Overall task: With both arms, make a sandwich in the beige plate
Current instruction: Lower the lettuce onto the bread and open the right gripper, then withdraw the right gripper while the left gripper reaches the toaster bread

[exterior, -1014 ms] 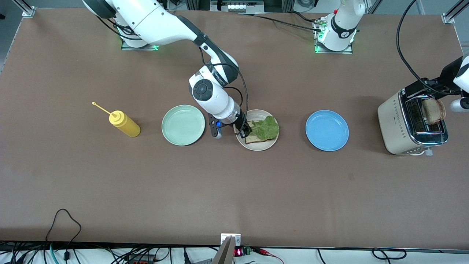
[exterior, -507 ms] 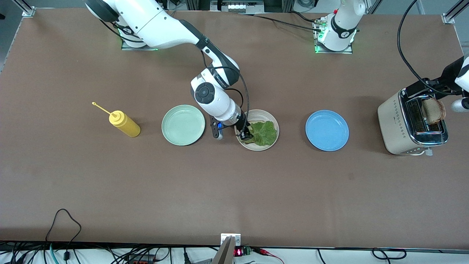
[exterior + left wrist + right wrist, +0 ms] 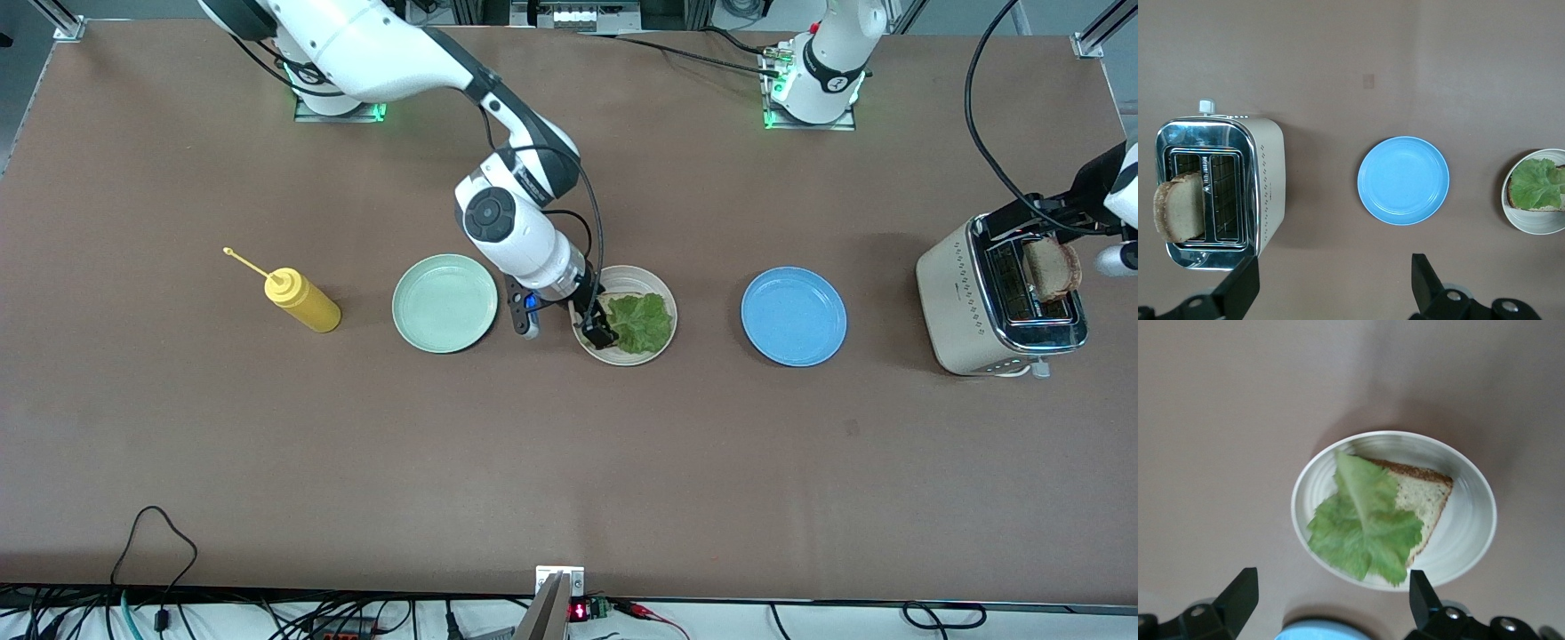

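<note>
Three round plates sit in a row across the middle of the front view's frame: a mint green plate (image 3: 444, 303) toward the right arm's end, a pale beige plate with a raised rim (image 3: 659, 297) at centre, and a blue plate (image 3: 794, 316) toward the left arm's end. On the beige plate lies one slice of light brown toasted bread (image 3: 1421, 500) with a ruffled green lettuce leaf (image 3: 642, 323) spread over most of it, so that only a corner of the slice shows in the right wrist view. The right gripper (image 3: 597, 325) hangs over the rim of the beige plate on the side toward the mint green plate, its two black fingers (image 3: 1238, 595) spread wide and holding nothing. At the middle right edge of the front view stands a cream and chrome two-slot toaster (image 3: 965, 307), and a second slice of brown bread (image 3: 1050, 268) stands upright in one of its slots. The left gripper (image 3: 1331, 287) is over the table just beside the toaster, with its fingers (image 3: 1421, 277) spread apart and empty in the left wrist view. A yellow plastic squeeze bottle with a thin nozzle (image 3: 300, 300) lies on its side at the middle left of the front view, well apart from the mint green plate.
</note>
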